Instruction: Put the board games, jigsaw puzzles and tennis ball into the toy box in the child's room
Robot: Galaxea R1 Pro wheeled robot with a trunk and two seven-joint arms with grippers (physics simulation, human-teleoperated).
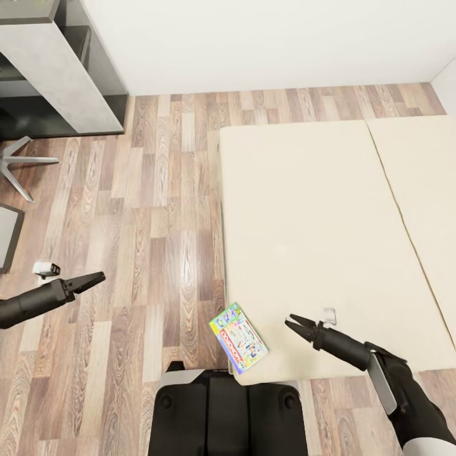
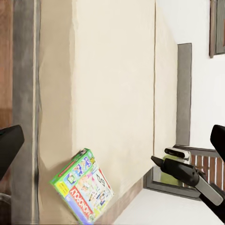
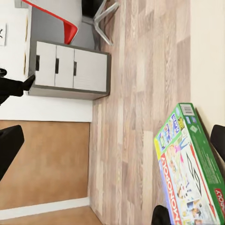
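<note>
Board game at the bed's corner
The board game (image 1: 239, 337) lies on the bed (image 1: 304, 240) near its floor-side edge; right hand (image 1: 295, 324) nearby and left hand (image 1: 95, 278) over the floor, both with fingers apart.

Bed (image 1: 304, 240) fills center-right of head view: plain cream mattress in two sections, seam running diagonally at the right. One board game (image 1: 239, 337) lies flat at the mattress's near left corner, lower center of frame, tilted, its edge at the bed's left side. Green border, colourful print, red stripe. Light wood-plank floor (image 1: 145, 253) takes the left half of the frame; a grey star-shaped chair base (image 1: 22, 161) stands on it at upper left.
</note>
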